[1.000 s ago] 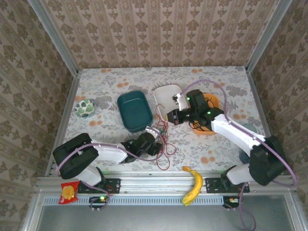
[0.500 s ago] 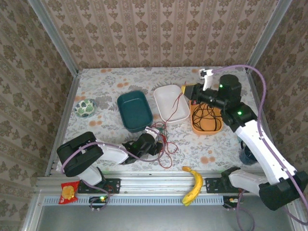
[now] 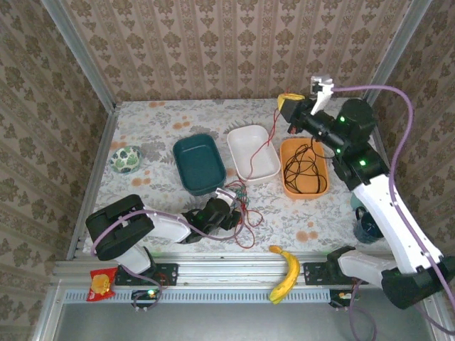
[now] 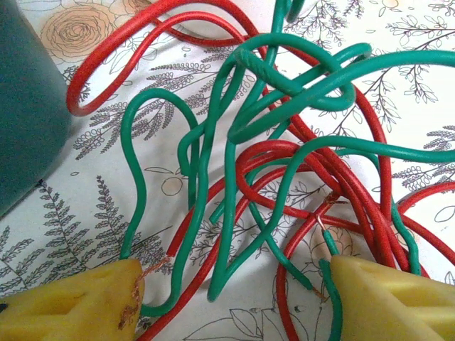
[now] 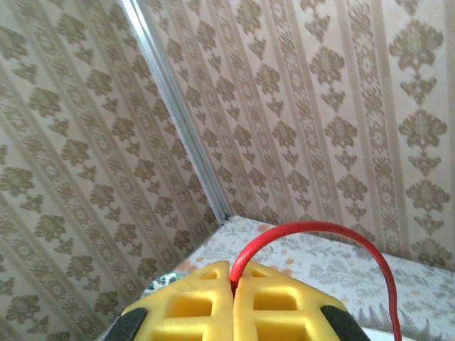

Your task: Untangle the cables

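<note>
Right claw (image 3: 288, 105) pinches one red cable (image 3: 266, 142) high above the far right of the desk (image 3: 156, 121), left claw (image 4: 234, 295) spread around the red-and-green cables (image 4: 229, 177) near centre; drawing that cable out seems underway, next needing a steady pull away.

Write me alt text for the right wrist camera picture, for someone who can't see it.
The right claw is shut on a red cable that arcs up and over to the right. Behind it are patterned wallpaper, a metal corner post and the floral tabletop.
</note>
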`<action>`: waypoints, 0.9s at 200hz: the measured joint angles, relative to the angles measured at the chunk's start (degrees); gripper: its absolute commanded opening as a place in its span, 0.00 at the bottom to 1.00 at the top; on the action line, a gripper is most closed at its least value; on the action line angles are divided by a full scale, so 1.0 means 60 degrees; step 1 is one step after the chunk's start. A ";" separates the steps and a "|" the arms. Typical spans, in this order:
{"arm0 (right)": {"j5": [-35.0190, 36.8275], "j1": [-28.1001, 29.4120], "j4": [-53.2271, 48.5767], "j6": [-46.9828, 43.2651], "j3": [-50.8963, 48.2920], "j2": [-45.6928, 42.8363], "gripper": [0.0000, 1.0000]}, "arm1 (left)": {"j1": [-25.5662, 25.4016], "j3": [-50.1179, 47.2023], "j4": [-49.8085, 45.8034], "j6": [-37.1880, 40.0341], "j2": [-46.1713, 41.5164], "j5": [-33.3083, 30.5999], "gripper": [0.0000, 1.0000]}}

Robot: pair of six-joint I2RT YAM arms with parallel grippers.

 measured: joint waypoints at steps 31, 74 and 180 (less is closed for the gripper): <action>0.0397 -0.0007 0.0164 -0.0015 0.0011 0.1013 0.00 | -0.0091 0.0004 -0.0040 -0.0007 0.0000 -0.0135 0.70; 0.1035 -0.0007 0.0251 -0.0328 0.0608 0.1708 0.00 | -0.0117 0.0029 -0.0106 -0.0036 0.0000 -0.0193 0.70; 0.1494 0.0255 0.0087 -0.0386 -0.1239 0.2728 0.00 | -0.0222 0.0175 -0.0390 -0.0069 0.0015 -0.0339 0.71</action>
